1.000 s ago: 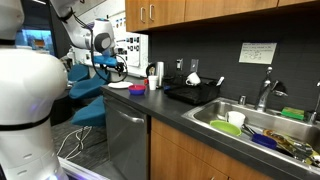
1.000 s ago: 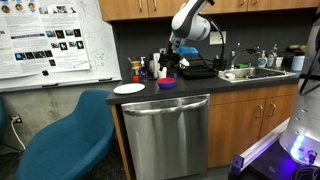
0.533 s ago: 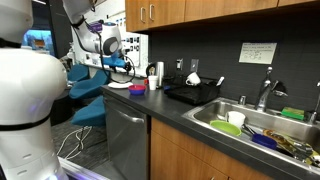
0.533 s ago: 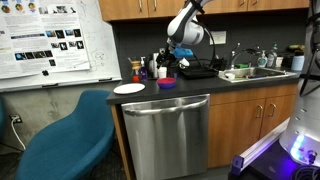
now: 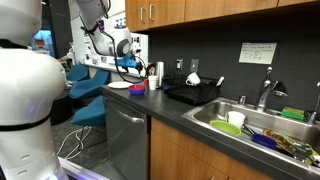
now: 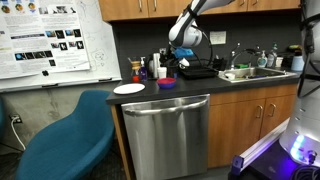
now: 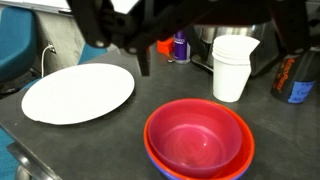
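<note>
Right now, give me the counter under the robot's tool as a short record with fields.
Tool: open, empty, hovering above the round red plastic bowl
Red bowl: nested inside a purple bowl
Beside the bowls: flat round white plate, empty, not touching them
Behind the bowls: upright stack of white disposable cups
Surface: dark grey countertop

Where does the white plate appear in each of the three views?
In an exterior view: the white plate lies left of centre, below the arm.
In an exterior view: the plate lies left of centre, at mid height.
Wrist view: the plate fills the left half.
Shared landmark: the red bowl beside it.
</note>
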Motion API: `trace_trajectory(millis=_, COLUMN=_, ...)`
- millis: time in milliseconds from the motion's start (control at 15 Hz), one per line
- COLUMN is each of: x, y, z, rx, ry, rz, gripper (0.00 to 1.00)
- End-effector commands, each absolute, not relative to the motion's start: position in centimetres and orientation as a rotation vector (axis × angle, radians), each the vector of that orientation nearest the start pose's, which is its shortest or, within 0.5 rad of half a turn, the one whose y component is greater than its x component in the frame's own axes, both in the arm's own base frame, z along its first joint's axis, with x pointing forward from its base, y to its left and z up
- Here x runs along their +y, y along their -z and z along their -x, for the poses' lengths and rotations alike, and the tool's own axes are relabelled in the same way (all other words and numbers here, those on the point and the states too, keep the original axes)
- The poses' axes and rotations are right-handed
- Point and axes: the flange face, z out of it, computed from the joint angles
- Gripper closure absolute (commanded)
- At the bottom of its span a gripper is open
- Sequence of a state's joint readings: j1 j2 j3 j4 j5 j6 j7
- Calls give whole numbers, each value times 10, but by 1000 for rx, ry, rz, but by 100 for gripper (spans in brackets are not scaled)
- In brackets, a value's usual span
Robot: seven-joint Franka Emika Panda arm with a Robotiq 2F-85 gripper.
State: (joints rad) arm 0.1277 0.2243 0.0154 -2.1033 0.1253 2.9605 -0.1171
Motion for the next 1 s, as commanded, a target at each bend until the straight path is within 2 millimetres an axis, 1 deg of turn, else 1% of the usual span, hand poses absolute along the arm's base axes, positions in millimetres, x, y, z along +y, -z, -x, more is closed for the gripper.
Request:
trace_trajectory(millis=0, x=65, y=-380, z=-626, rx=-154, ry=924, rz=2950, gripper=0)
trace_trajectory(millis=333, x=50, y=-367, z=-626, rx=-73, ry=826, rz=3009, gripper=0)
trace_trajectory(millis=667, x=60, y=-353, z=-617, rx=-19, ry=680, rz=3019, gripper=0)
trace_trajectory(millis=933, x=73, y=-345, z=-612, rx=6, ry=583, rz=3013, gripper=0)
